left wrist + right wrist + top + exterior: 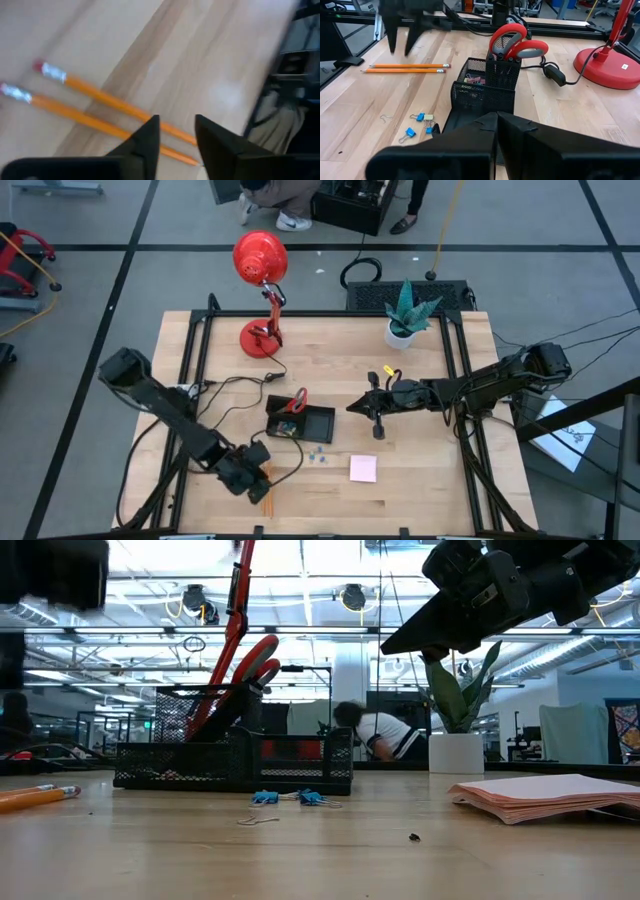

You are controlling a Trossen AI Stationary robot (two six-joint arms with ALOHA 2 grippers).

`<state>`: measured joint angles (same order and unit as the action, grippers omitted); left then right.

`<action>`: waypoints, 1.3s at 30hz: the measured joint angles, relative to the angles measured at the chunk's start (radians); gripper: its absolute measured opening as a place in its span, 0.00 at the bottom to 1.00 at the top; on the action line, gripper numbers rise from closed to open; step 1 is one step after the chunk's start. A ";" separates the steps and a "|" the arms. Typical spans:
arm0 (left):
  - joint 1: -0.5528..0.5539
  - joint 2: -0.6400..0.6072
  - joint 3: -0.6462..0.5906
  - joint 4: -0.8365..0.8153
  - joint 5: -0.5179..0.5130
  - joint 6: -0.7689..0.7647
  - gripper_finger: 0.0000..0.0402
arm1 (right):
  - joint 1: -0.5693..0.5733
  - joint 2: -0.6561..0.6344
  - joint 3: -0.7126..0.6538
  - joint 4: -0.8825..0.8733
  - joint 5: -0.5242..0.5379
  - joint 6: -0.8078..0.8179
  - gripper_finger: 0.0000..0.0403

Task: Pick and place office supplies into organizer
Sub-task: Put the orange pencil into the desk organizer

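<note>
The left end effector [175, 132] hangs partly open over two pencils [100, 107] near the tabletop's front edge, ready to grab one. The right end effector [496, 122] waits shut and empty.

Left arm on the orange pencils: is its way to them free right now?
Probably yes. The left gripper hangs just above the two orange pencils, fingers apart, with nothing between them and only bare table around.

pencils [100, 107]: partly hidden behind left gripper [176, 131] | scissors [517, 46]: blades hidden inside organizer [485, 87]
</note>
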<state>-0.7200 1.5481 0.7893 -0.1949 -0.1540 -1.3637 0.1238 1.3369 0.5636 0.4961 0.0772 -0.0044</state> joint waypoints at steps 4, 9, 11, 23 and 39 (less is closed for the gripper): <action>0.033 0.061 -0.001 0.036 0.113 -0.045 0.49 | 0.000 0.000 0.000 0.000 0.000 0.000 0.01; 0.066 0.065 -0.001 0.033 0.183 -0.083 0.58 | 0.000 0.000 0.000 0.000 0.000 -0.004 0.01; 0.078 0.059 -0.001 0.028 0.213 -0.098 0.58 | 0.000 0.000 0.000 -0.001 0.000 -0.004 0.01; 0.226 0.054 0.000 -0.120 0.313 -0.069 0.42 | 0.000 0.000 0.000 0.000 -0.001 -0.008 0.01; 0.278 0.105 0.013 -0.173 0.343 -0.037 0.34 | 0.000 0.000 0.000 -0.009 -0.001 -0.012 0.01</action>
<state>-0.4419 1.6527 0.8018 -0.3674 0.1893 -1.4010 0.1242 1.3373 0.5640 0.4867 0.0765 -0.0161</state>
